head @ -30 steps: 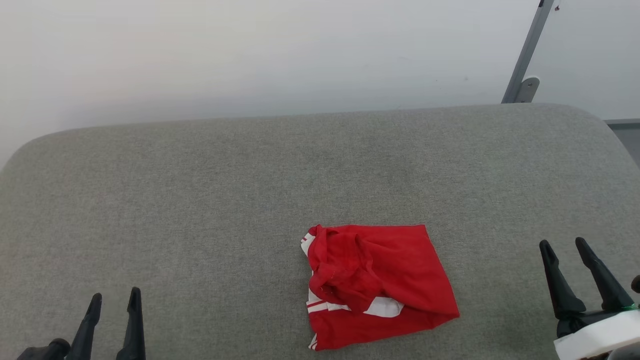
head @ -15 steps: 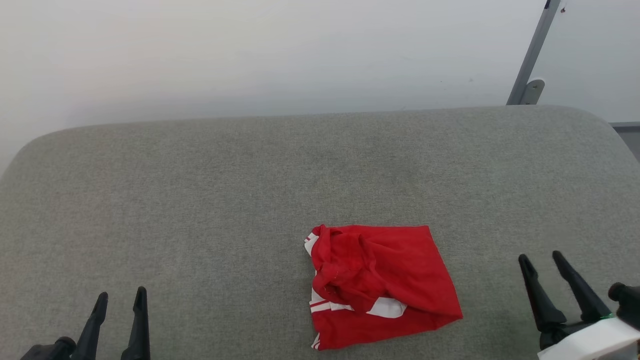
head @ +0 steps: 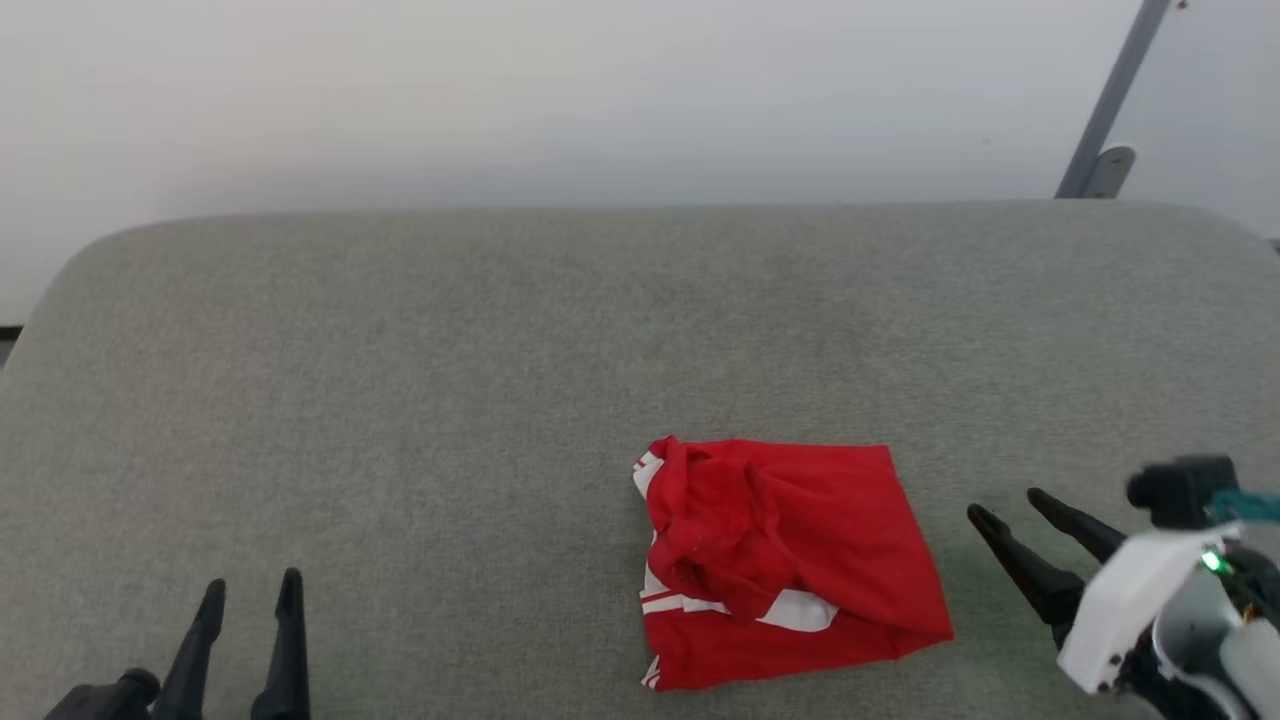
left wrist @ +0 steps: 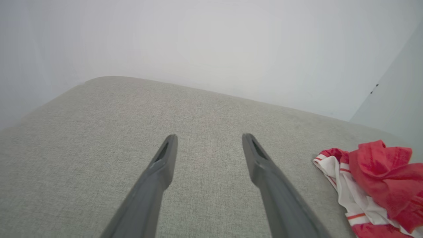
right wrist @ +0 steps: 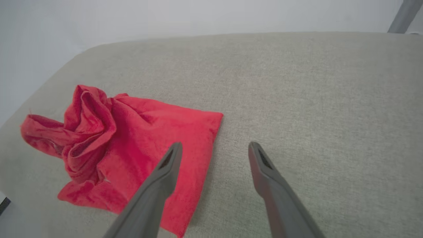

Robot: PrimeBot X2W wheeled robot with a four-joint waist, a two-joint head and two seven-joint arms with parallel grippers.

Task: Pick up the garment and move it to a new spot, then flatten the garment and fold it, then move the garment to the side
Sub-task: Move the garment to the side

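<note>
The garment lies crumpled on the grey cushioned surface, bright red with white sleeve patches and striped trim along its left edge. My right gripper hovers open just right of it, fingers pointing left toward its right edge. In the right wrist view the garment spreads under the left finger, and my right gripper is empty. My left gripper stands open at the lower left, well apart from the cloth. In the left wrist view my left gripper is empty and the garment sits at the right edge.
A pale wall rises behind the surface's rounded far edge. A grey slanted metal post with a bracket stands at the back right. Bare grey fabric stretches left of and behind the garment.
My right gripper has swung left and turned its fingers toward the garment's right edge. The head camera has shifted slightly. The left gripper and the garment have stayed in place.
</note>
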